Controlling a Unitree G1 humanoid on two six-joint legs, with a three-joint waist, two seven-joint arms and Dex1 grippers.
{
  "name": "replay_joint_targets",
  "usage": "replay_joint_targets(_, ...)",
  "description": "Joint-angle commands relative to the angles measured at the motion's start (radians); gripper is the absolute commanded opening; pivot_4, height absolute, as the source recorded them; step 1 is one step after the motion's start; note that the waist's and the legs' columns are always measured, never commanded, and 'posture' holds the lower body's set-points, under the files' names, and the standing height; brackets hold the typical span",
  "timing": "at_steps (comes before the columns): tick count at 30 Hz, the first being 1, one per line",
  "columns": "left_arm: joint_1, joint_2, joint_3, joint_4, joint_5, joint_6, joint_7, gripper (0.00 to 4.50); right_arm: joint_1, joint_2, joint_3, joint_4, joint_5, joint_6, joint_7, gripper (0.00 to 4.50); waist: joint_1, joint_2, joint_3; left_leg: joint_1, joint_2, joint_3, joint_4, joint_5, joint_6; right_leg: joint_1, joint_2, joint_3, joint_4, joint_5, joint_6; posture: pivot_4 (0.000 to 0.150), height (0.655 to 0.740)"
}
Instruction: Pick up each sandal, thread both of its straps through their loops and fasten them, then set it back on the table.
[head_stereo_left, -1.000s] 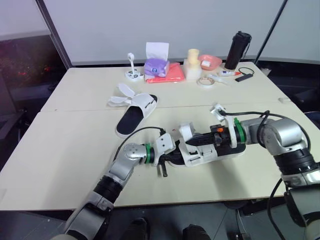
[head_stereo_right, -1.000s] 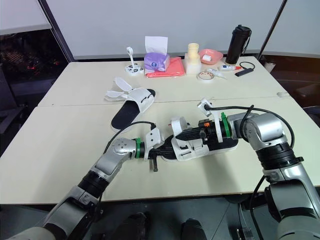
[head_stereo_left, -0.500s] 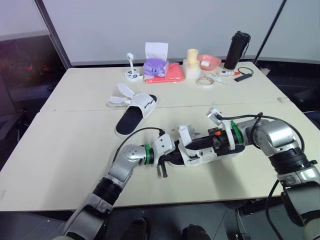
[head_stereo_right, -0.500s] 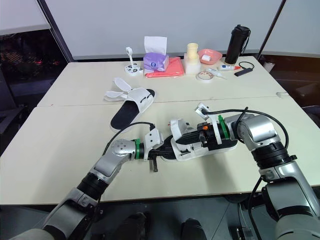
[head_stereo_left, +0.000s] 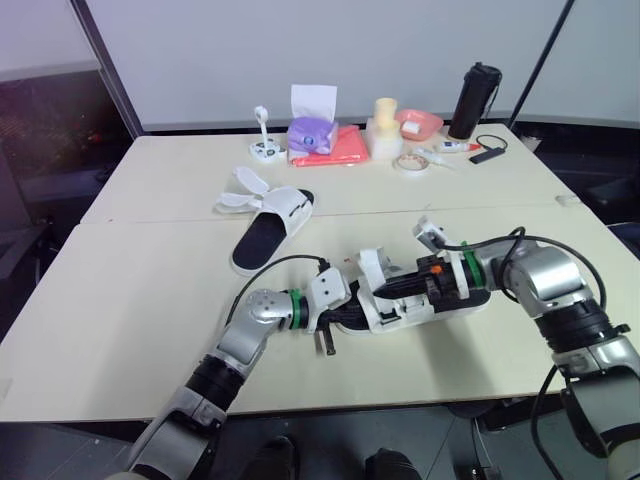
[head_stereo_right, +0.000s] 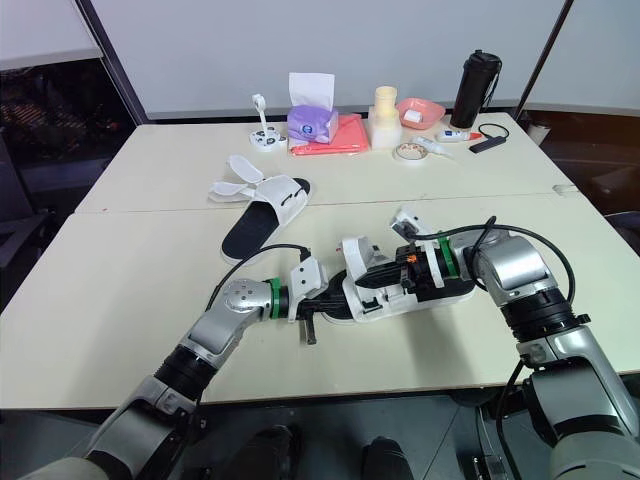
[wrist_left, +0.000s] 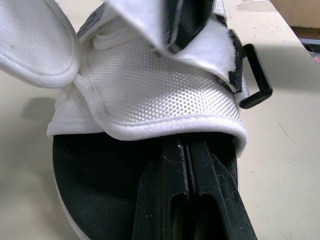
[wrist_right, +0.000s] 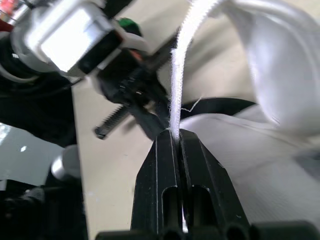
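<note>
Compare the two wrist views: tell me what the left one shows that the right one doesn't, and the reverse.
Left wrist view: the black loop beside the mesh upper, and the black sole where the left tool grips. Right wrist view: the thin edge of a white strap pinched in the right tool, plus the left arm's white wrist housing. Shared: the white sandal, the left tool and the pale table.
</note>
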Motion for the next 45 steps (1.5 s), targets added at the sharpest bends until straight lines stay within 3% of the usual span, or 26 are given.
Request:
replay_joint_targets(1, 0.024, 0.014, -0.013, 0.042, 0.040, 0.042, 0.021, 0.00, -0.002, 0.008, 0.009, 0.023, -0.031, -0.023, 0.020, 0.06, 0.000, 0.000, 0.000, 0.000, 0.000, 0.000, 0.000, 0.000, 0.000, 0.000, 0.000, 0.000, 0.000, 0.000, 0.000, 0.150, 0.7400)
replay_joint_targets(16, 0.027, 0.017, -0.012, 0.034, 0.038, 0.043, 0.021, 0.00, 0.045, 0.002, 0.021, -0.054, -0.129, -0.225, 0.073, 0.06, -0.001, 0.000, 0.000, 0.000, 0.000, 0.000, 0.000, 0.000, 0.000, 0.000, 0.000, 0.000, 0.000, 0.000, 0.000, 0.150, 0.7400)
replay_joint_targets(36, 0.024, 0.016, -0.013, 0.036, 0.038, 0.040, 0.023, 0.00, 0.151, -0.060, 0.073, -0.177, -0.250, -0.323, 0.083, 0.06, 0.000, 0.000, 0.000, 0.000, 0.000, -0.001, 0.000, 0.000, 0.000, 0.001, 0.000, 0.000, 0.000, 0.000, 0.000, 0.150, 0.7400)
replay_joint_targets(40, 0.022, 0.014, -0.013, 0.039, 0.037, 0.038, 0.023, 0.00, 0.161, -0.073, 0.050, -0.216, -0.239, -0.306, 0.078, 1.38, 0.000, -0.001, -0.001, 0.001, 0.000, -0.001, 0.000, 0.000, 0.000, 0.001, 0.000, 0.000, 0.000, 0.000, 0.000, 0.150, 0.7400)
replay_joint_targets(45, 0.017, 0.011, -0.014, 0.046, 0.037, 0.035, 0.023, 0.00, 0.182, -0.125, 0.012, -0.309, -0.225, -0.280, 0.078, 3.93, 0.001, -0.001, -0.001, 0.001, 0.000, -0.001, 0.000, 0.000, 0.000, 0.001, 0.000, 0.000, 0.000, 0.000, 0.000, 0.150, 0.7400)
